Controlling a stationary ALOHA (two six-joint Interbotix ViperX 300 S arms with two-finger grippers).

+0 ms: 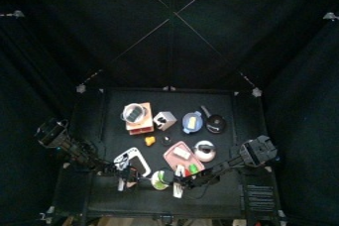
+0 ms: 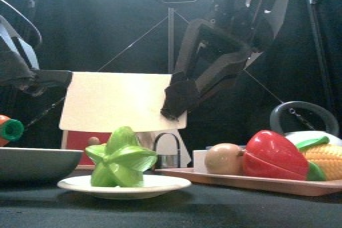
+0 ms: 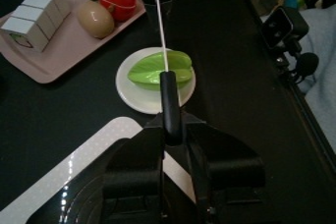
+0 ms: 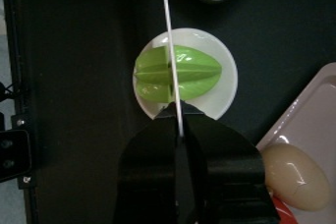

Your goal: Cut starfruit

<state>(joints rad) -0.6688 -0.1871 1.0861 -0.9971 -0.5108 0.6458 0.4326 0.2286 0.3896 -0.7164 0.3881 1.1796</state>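
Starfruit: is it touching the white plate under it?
Touching. The front view shows the starfruit standing on the white plate, its lower lobes resting on the plate's surface with no gap.

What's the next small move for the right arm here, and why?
Probably lower the right gripper straight down: its jaws hold a thin blade lined up across the whole starfruit on the white plate, hanging above it in the front view.

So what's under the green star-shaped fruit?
The glossy green star-shaped fruit sits on a small round white plate, which rests on the black table. The plate's middle is hidden beneath the fruit.
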